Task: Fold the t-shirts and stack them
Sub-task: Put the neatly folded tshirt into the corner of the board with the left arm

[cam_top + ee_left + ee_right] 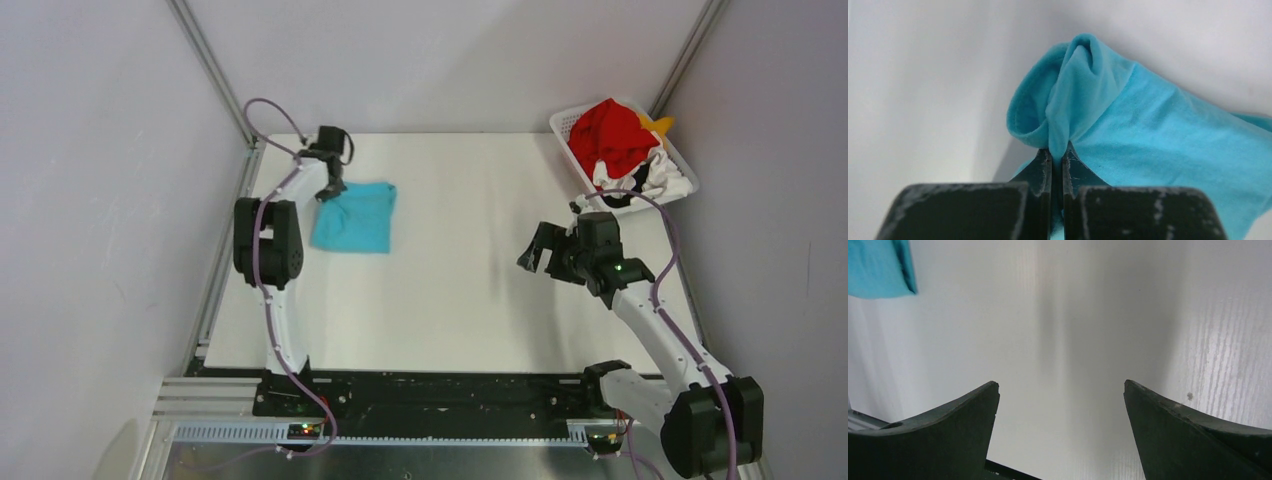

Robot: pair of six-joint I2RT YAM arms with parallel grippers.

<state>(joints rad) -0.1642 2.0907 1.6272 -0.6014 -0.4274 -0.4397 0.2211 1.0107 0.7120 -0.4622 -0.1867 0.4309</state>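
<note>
— Where was the teal t-shirt (355, 218)?
— At ten o'clock on the table (460, 300), with our left gripper (1057, 152) pinching its edge. Our right gripper (1060, 405) hung wide and empty.
— We judged a low, quick pull would keep the fold flat.

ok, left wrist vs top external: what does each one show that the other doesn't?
Left wrist only: the left gripper shut on a pinched fold of the teal t-shirt. Top external only: the basket with the red t-shirt heaped in it, the right gripper open over the table, the teal t-shirt's whole outline. Both: the teal t-shirt, left gripper and table.
</note>
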